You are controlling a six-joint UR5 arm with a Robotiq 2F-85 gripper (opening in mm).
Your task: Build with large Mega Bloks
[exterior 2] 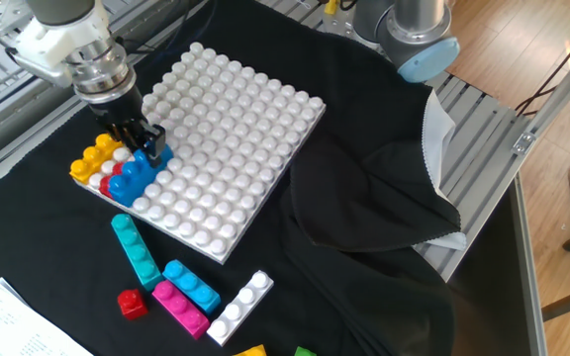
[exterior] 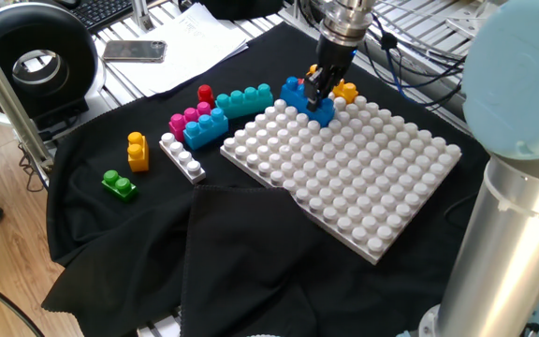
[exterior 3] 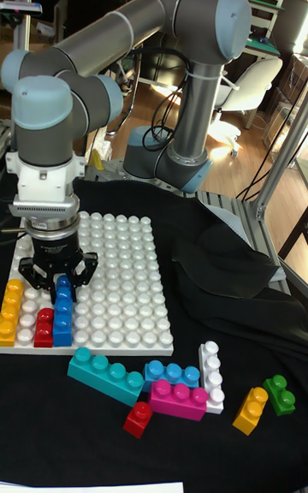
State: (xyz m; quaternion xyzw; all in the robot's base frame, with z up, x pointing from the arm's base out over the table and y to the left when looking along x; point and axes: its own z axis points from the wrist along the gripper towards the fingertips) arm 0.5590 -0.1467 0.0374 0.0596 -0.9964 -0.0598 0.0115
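My gripper points straight down and is shut on the far end of a long blue brick. That blue brick lies on the white studded board near its edge. A short red brick sits beside it on the board, then a yellow-orange brick along the rim. In one fixed view the gripper covers part of the blue brick, with the yellow-orange brick behind it.
Loose bricks lie on the black cloth beside the board: teal, pink, blue, white, red, yellow-orange and green. Papers and a phone lie beyond. The arm's base stands past the board.
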